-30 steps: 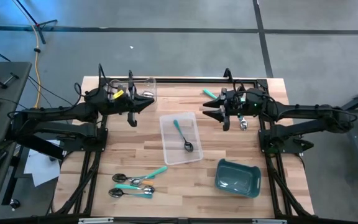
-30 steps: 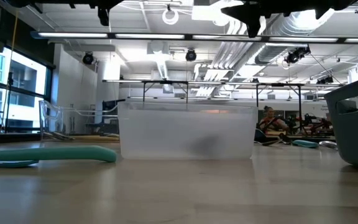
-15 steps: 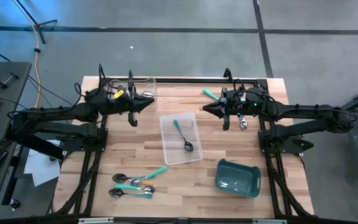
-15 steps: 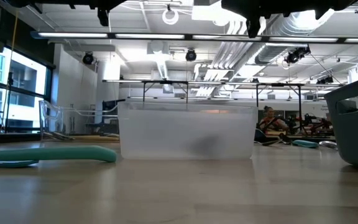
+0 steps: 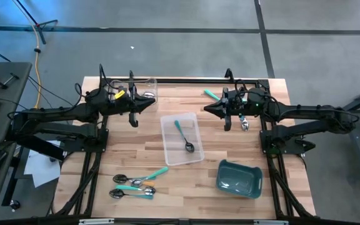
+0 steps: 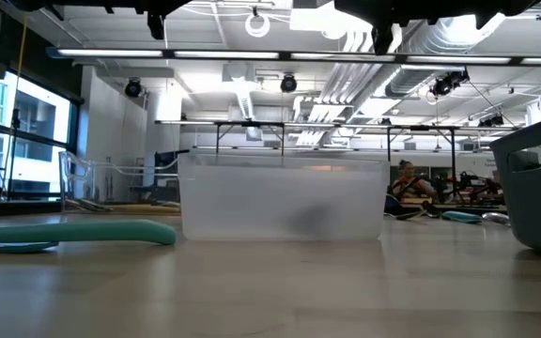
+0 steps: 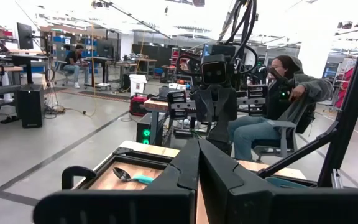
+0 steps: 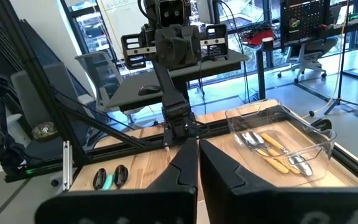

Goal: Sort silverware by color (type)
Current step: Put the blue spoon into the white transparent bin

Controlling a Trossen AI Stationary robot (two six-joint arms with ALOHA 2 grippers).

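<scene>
A clear tray (image 5: 181, 139) at mid-table holds one teal-handled spoon (image 5: 184, 135). Three more spoons with teal or green handles (image 5: 134, 184) lie on the wood near the front left. Orange-handled spoons (image 8: 272, 149) lie in a second clear tray (image 5: 144, 87) at the far left. Another teal spoon (image 5: 212, 95) lies at the far right. My left gripper (image 5: 152, 104) is shut and hangs level, high above the table beside the far tray. My right gripper (image 5: 206, 110) is shut too, level and high, right of the middle tray. Neither has anything between its fingers.
A teal bin (image 5: 239, 178) stands at the front right. One spoon (image 5: 245, 125) lies under my right arm. Bare wood shows between the trays and along the near edge. People sit at desks beyond the table.
My right gripper has shut on nothing, staying where it was. Nothing on the table has moved.
</scene>
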